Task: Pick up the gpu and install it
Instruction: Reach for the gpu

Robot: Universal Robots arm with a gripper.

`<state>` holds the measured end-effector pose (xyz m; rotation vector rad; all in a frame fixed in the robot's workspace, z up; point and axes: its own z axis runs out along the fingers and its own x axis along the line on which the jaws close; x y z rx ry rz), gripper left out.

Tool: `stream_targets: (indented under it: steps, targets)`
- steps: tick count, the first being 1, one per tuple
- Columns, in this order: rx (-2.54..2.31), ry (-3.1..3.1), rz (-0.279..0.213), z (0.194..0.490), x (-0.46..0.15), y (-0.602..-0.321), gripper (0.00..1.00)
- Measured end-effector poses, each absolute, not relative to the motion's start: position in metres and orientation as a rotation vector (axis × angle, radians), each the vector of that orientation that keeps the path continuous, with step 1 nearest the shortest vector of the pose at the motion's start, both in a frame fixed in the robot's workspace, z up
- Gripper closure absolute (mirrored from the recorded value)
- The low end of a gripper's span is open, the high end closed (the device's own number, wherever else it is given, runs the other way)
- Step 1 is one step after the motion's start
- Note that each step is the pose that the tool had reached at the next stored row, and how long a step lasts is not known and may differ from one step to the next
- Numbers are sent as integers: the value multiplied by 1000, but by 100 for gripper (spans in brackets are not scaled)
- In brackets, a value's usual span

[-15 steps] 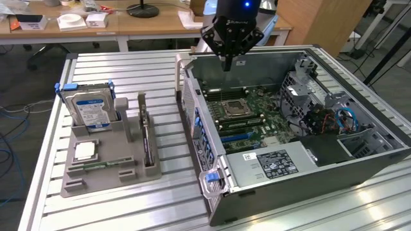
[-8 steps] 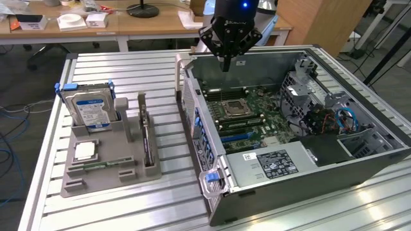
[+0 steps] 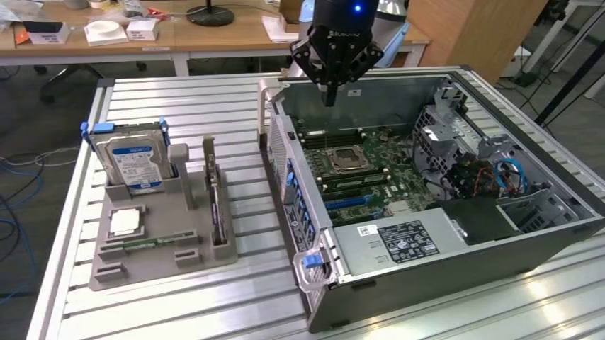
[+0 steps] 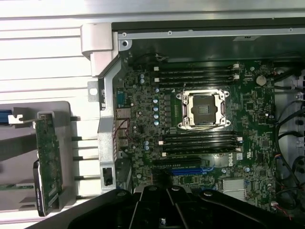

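Note:
The gpu (image 3: 217, 207) is a thin dark card standing on edge in a slot at the right side of the grey holder (image 3: 184, 261); in the wrist view the gpu (image 4: 47, 162) shows its green board and metal end bracket. My gripper (image 3: 329, 95) hangs over the open computer case (image 3: 454, 248), well away from the card, fingers shut with nothing between them. Its dark fingers (image 4: 164, 210) point down over the motherboard (image 4: 200, 119), near a blue expansion slot (image 4: 188, 169).
A blue-labelled hard drive (image 3: 135, 159) stands at the holder's far end, with a processor (image 3: 125, 222) and a green memory stick (image 3: 142, 244) lying nearer. Cables and drive cages (image 3: 492, 173) crowd the case's right. Desks with clutter (image 3: 104, 32) stand behind the slatted table (image 3: 189, 99).

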<state>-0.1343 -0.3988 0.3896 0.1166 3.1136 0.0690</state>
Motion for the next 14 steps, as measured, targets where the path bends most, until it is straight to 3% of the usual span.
stream_targets:
  steps: [14]
  targets:
    - [117, 3114, 69, 388, -149, -399, 89]
